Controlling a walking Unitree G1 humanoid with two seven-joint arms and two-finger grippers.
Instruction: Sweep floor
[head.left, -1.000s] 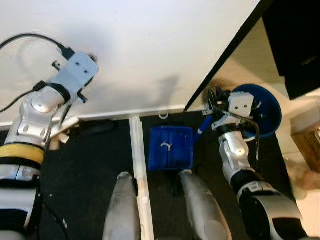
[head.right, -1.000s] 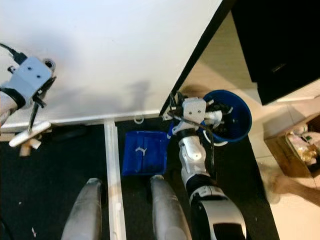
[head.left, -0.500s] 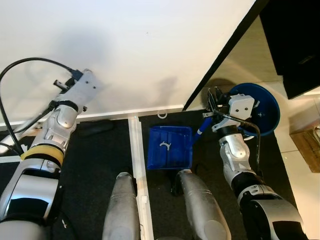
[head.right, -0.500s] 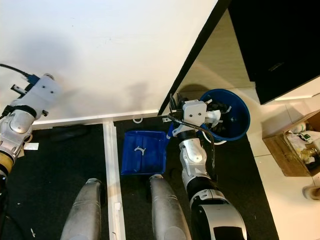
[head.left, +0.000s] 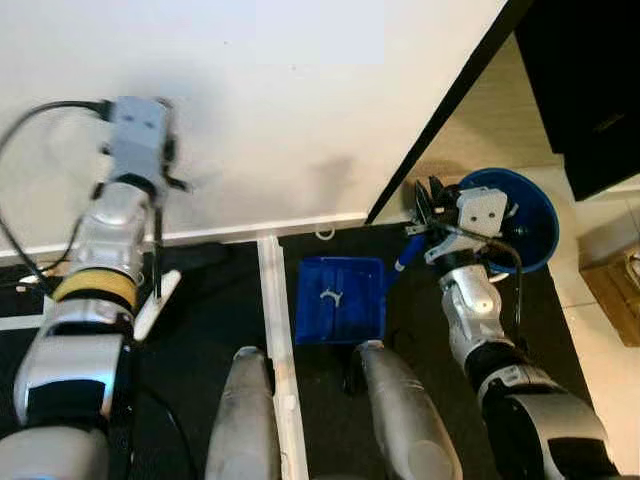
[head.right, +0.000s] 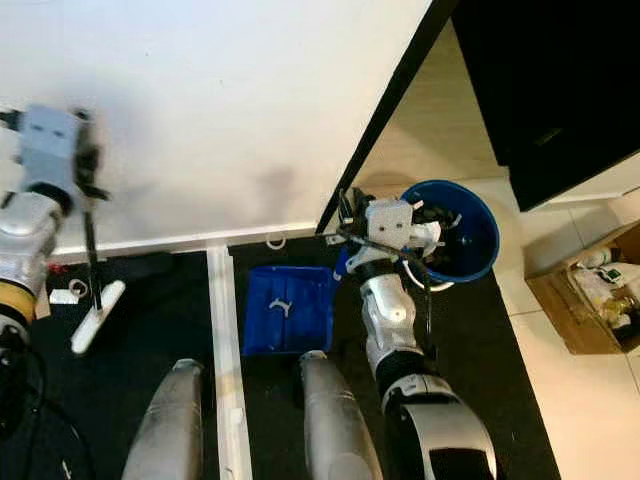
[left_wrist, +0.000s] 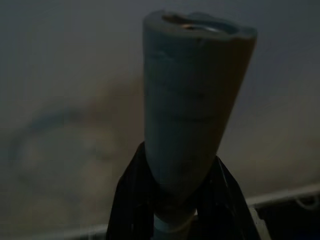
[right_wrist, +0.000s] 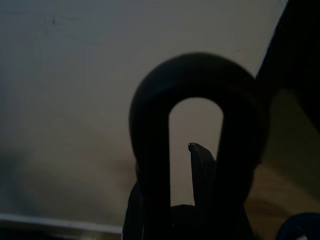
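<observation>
Two tools are in play at once: the left gripper (left_wrist: 172, 200) is clamped on the pale cylindrical handle of a long white-headed broom, whose head hangs down over the black floor mat (head.left: 200, 300) near the foot of the white wall (head.left: 280, 100), while the right gripper (right_wrist: 190, 200) is closed around the dark looped handle of the blue plastic dustpan (head.left: 340, 298), which lies flat on the mat just in front of the robot's grey feet, with a small white scrap (head.left: 329, 294) sitting in its tray. Beside the right arm stands a round blue waste bucket (head.left: 535, 215) on the beige tiled floor, close to the pan's handle end. A white strip runs down the mat between broom and pan. By my reading this is the gathering step — broom poised, pan held steady — and the job looks well under way with debris already aboard. Next up, I'd say the broom has to come down onto the mat and stroke across towards the pan's open lip, with the right arm keeping that lip pressed flat so nothing slips underneath
</observation>
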